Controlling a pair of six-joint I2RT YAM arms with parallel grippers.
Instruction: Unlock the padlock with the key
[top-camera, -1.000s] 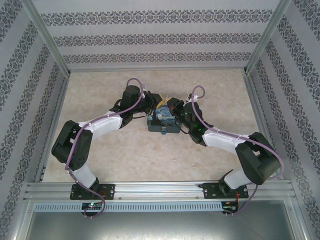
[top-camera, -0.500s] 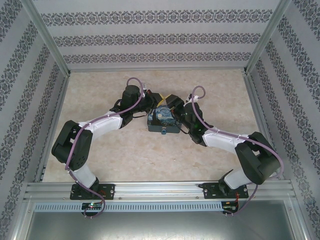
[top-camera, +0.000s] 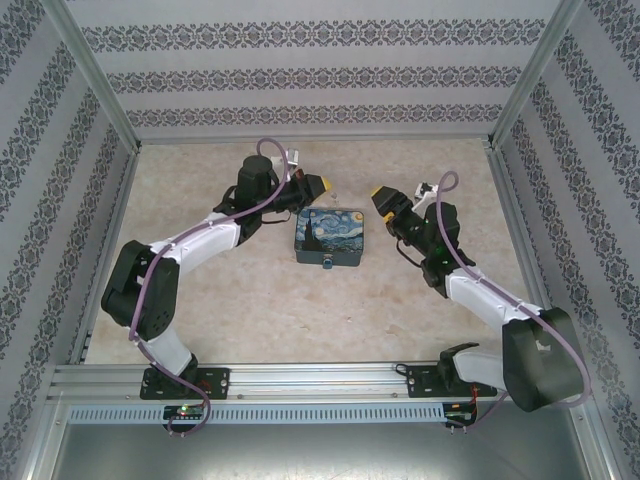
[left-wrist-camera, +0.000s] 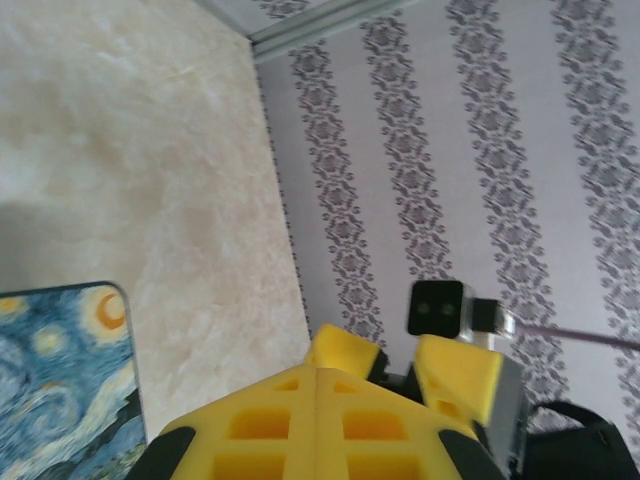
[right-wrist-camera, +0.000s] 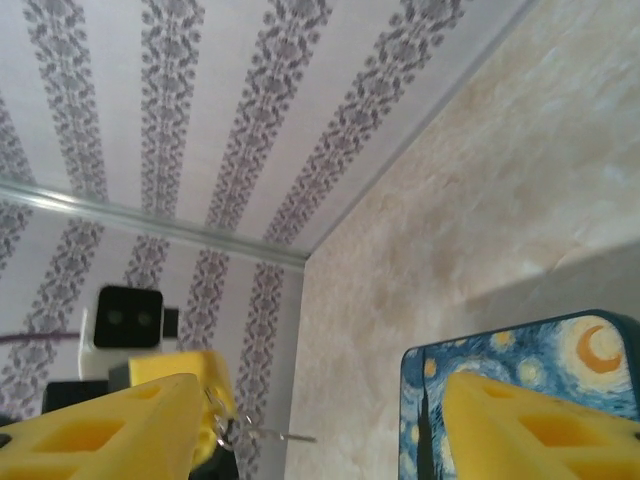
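Key (right-wrist-camera: 275, 434) pokes from the closed left hand (top-camera: 319, 184), right hand (top-camera: 383, 198) spread open, tin (top-camera: 328, 237) near both.

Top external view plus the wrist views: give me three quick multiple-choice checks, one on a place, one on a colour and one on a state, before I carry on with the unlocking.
1. Where is the padlock?
A. At the near side of the starry-night tin
B. On top of the lid
C. Against the far wall

2. What colour are the gripper fingers?
A. Black
B. Yellow
C. Red

3. What state is the right gripper in?
A. Shut on the tin
B. Shut on the padlock
C. Open, apart from the tin

Answers:
1. A. The top view shows its small blue body at the tin's near edge.
2. B. Both wrist views show yellow fingers.
3. C. The right wrist view shows its fingers wide apart, and the top view shows it to the right of the tin.
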